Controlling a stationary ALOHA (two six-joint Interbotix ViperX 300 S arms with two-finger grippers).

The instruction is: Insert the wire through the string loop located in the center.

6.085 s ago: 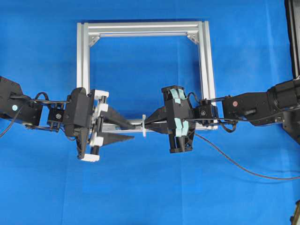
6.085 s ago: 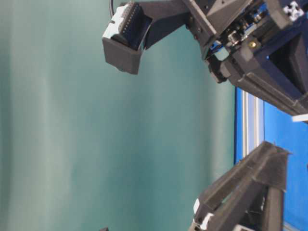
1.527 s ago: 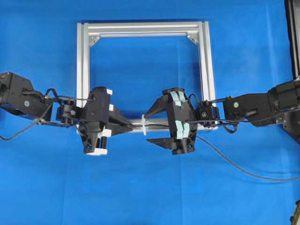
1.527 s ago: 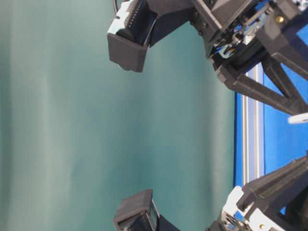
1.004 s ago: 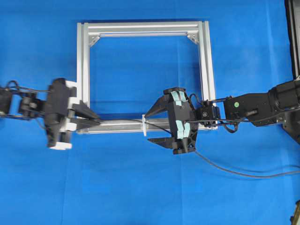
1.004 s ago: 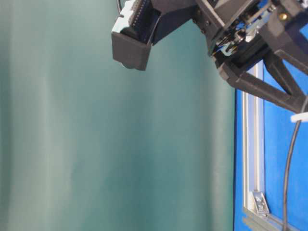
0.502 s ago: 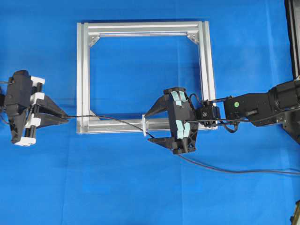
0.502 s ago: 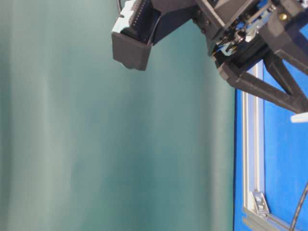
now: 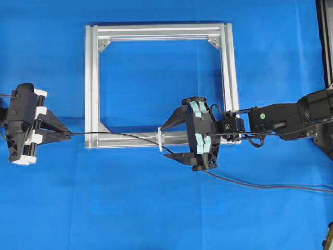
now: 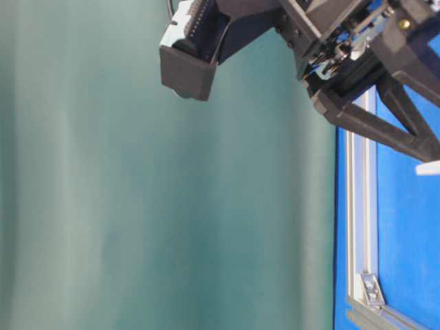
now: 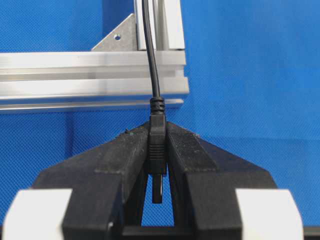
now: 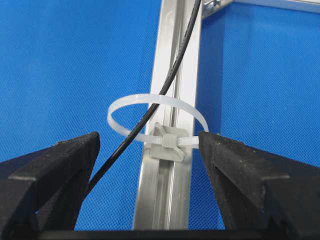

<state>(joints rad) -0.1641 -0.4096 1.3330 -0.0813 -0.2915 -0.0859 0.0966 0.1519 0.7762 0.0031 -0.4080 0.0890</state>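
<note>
Blue mat (image 9: 156,208) under the aluminium frame (image 9: 92,78). My left gripper (image 9: 66,133), left of the frame, is clamped on the wire (image 9: 114,135) at its plug. I see the wire running through the string loop (image 12: 157,120). My right gripper (image 9: 169,140) stands spread, a finger on either side of the loop.

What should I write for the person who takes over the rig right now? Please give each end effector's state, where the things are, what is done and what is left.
Left end effector: shut on the wire's plug, left of the aluminium frame.
Right end effector: open, one jaw on each side of the string loop, holding nothing.
Wire: runs from the left end effector over the frame's bottom rail, through the loop, and trails off to the right.
Done: the wire is through the loop.
Left: probably only release the plug and retract both arms.
</note>
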